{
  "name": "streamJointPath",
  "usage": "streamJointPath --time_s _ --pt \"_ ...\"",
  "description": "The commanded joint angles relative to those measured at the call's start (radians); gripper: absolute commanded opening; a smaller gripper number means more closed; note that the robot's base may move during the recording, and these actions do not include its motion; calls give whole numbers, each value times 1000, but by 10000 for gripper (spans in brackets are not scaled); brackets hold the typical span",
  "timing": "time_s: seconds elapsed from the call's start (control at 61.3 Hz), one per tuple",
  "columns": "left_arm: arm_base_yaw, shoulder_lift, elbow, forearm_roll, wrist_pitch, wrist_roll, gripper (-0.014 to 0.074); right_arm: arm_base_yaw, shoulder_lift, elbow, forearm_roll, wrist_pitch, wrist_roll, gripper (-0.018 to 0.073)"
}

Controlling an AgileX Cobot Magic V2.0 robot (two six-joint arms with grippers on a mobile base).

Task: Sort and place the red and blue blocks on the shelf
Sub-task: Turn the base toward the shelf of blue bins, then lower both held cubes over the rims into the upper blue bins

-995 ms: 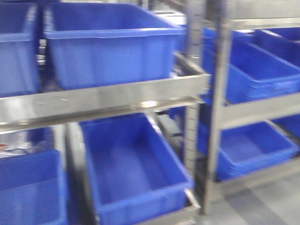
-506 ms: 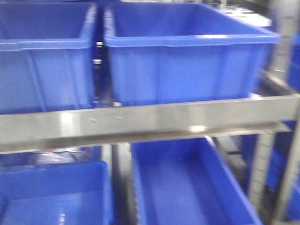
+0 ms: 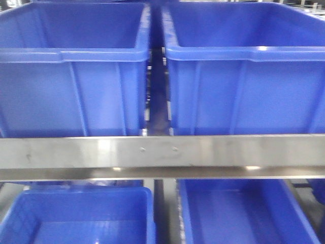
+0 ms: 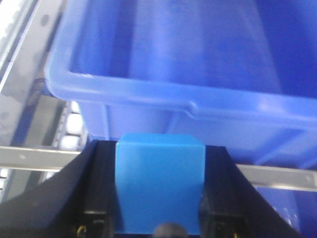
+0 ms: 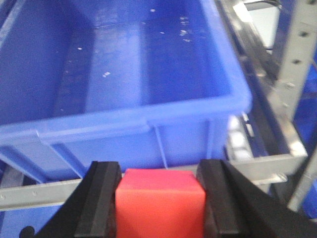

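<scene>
Steel shelf (image 3: 162, 151) — 4 blue bins (image 3: 71, 76)

Front view: illumination is even and moderately bright, from above. The shelf rail (image 3: 162, 151) carries soft glare patches, and a small highlight sits on the rim of the right upper bin (image 3: 261, 49). Focus is slightly soft.

Left wrist view: the blue block (image 4: 159, 183) and the blue bin (image 4: 148, 91) are blurred.

Right wrist view: sharper. The red block (image 5: 159, 204) is oversaturated, and bright flecks mark the bin floor (image 5: 124, 64).

The blue block (image 4: 159, 183) and the red block (image 5: 159, 203) are cropped by their wrist views' bottom edges. The shelf (image 3: 228, 151) rail hides the upper bins' (image 3: 71, 91) bases.
</scene>
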Motion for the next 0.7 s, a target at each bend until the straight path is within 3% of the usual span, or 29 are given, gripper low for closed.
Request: streamJointPath --time_s 0.0,0.685 --pt "1 -3 -29 -9 -83 -7 76 -5 -2 -30 -18 -86 -7 59" --pt "1 -3 -29 -9 -83 -7 76 -5 -2 -30 -18 -86 -7 59"
